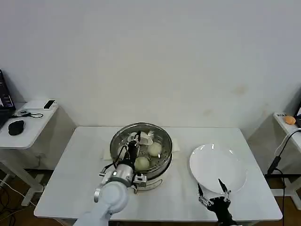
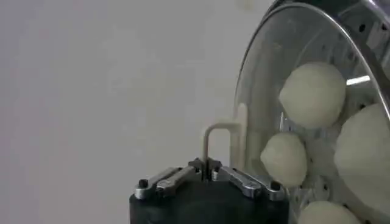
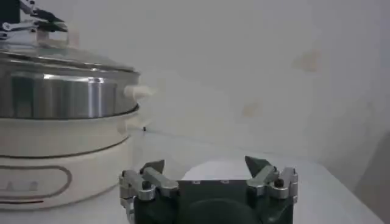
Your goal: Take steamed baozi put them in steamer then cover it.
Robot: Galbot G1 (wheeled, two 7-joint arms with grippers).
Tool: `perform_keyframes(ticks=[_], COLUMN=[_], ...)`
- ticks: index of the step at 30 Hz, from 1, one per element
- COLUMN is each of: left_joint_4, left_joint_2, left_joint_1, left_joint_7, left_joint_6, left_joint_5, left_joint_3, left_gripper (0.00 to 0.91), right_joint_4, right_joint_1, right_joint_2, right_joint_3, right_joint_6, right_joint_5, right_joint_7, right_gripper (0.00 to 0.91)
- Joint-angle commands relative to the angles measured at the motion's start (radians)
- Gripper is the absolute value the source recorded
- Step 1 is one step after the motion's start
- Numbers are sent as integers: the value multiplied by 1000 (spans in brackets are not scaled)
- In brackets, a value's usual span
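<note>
The right gripper (image 1: 214, 190) waits at the table's (image 1: 70, 174) near edge, about five o'clock from the steamer (image 1: 141, 148), its fingers spread apart over the near rim of the white plate (image 1: 218, 167); its wrist view shows those open tips and the pot's steel wall (image 3: 67, 97) on a white base. The left gripper (image 1: 132, 151) is over the steamer's middle, pinched shut on the handle of the glass lid (image 2: 256, 79), a grip seen from its own wrist; under the glass lie the baozi (image 2: 313, 94).
</note>
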Motion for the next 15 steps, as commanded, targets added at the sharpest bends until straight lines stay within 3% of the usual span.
perform_keyframes(ticks=[1,15], left_joint_4=[6,12], left_joint_2=[-1,-3], left_joint_1=[-4,-5], left_joint_7=[2,6], left_joint_6=[2,1], left_joint_5=[6,4], left_joint_3=[4,5], left_gripper=[0,0], right_joint_4=[-3,-12], right_joint_1=[0,6], right_joint_2=[1,0], right_joint_3=[0,-5], right_joint_6=[0,-2], right_joint_5=[-3,-3], right_joint_7=[0,-2], right_gripper=[907,907])
